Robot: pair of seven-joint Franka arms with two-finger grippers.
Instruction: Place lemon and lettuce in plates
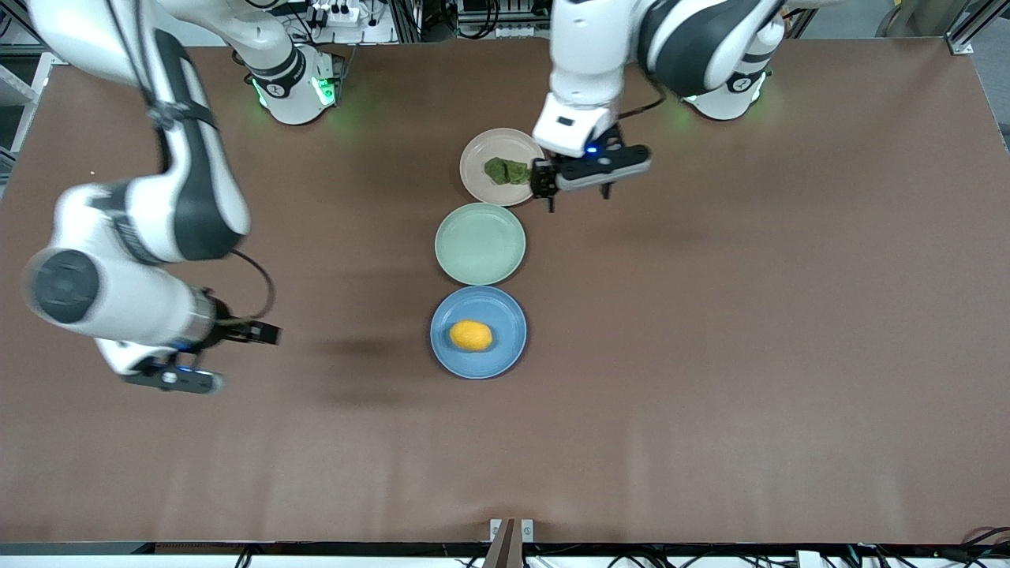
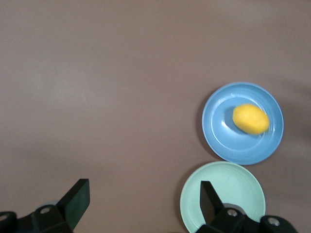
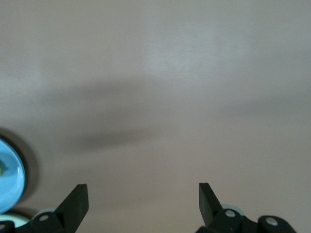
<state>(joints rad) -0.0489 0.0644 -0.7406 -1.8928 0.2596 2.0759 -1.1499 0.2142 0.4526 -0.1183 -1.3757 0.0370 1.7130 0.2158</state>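
The yellow lemon (image 1: pixel 471 335) lies in the blue plate (image 1: pixel 505 359), the plate nearest the front camera. The dark green lettuce (image 1: pixel 506 170) lies on the beige-pink plate (image 1: pixel 493 146), the plate nearest the robots' bases. My left gripper (image 1: pixel 580 193) is open and empty, up beside the beige-pink plate on the side of the left arm's end. Its wrist view shows the lemon (image 2: pixel 250 118) in the blue plate (image 2: pixel 214 131). My right gripper (image 1: pixel 264 333) is open and empty over bare table toward the right arm's end. Its wrist view shows part of the blue plate and the edge of a pale green one.
A pale green plate (image 1: pixel 480 243) sits empty between the blue and the beige-pink plates, touching or nearly touching both; it also shows in the left wrist view (image 2: pixel 228 194). The brown table (image 1: pixel 750 315) stretches wide on both sides of the plates.
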